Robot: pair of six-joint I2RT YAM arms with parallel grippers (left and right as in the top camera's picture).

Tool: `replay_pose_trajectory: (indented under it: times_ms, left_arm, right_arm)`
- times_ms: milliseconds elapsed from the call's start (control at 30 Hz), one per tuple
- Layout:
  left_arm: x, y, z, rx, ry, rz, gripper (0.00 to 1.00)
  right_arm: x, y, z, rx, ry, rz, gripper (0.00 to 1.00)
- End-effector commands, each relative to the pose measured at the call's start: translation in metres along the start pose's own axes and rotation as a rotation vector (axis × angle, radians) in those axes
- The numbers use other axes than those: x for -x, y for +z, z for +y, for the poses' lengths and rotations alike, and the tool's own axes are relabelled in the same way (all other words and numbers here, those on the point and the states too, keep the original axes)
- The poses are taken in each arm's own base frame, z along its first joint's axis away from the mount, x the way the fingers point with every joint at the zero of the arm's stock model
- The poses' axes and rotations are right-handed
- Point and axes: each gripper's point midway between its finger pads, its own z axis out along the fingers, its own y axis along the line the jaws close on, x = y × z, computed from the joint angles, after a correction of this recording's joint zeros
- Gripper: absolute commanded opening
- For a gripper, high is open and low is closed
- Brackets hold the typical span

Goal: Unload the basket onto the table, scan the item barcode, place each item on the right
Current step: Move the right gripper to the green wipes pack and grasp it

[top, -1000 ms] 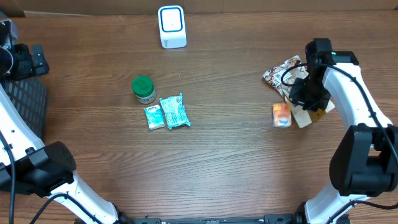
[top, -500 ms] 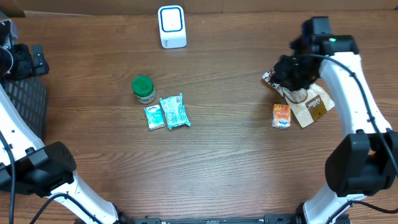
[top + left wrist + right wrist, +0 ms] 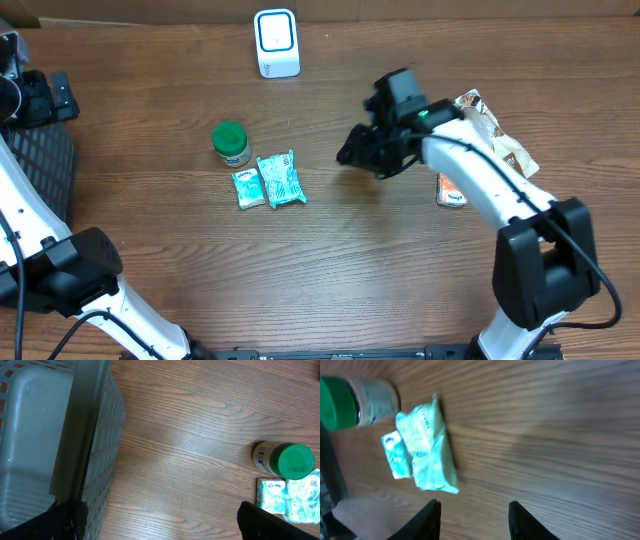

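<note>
Brown wood-grain bench (image 3: 330, 260). A white box-shaped barcode scanner (image 3: 276, 42) stands at the far edge. Two teal plastic packets (image 3: 270, 182) lie side by side, just beside a green-lidded jar (image 3: 231, 143). The right gripper (image 3: 472, 517) hangs above bare wood, partly open and empty. The left gripper (image 3: 160, 520) is wide open and empty, beside a grey perforated basket (image 3: 30, 435).

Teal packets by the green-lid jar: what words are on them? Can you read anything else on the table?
No text here reads clearly enough to quote.
Small teal packet: dark lettering on a white band, too blurred to read.
Big teal packet: print too blurred.
Jar: label too small.
Orange packet: print too small.
Snack bag: print too small.
White scanner: no words visible.
</note>
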Motion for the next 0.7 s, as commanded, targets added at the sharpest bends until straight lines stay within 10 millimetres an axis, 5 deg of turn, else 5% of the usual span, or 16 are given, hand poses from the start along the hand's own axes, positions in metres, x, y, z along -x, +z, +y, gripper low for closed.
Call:
replay_pose_trajectory:
  times_ms: [0,433,667]
  left_arm:
    - [0.002,-0.016,0.001,0.011,0.02,-0.045,0.99]
    - [0.002,-0.016,0.001,0.011,0.02,-0.045,1.0]
    - [0.002,-0.016,0.001,0.011,0.02,-0.045,0.99]
  right_arm:
    - [-0.01,0.009,0.023,0.035,0.006,0.003,0.41]
    - [-0.017,0.051,0.11,0.132,-0.118,-0.174,0.41]
    - [-0.042,0.108,0.11,0.123,-0.112,-0.091,0.41]
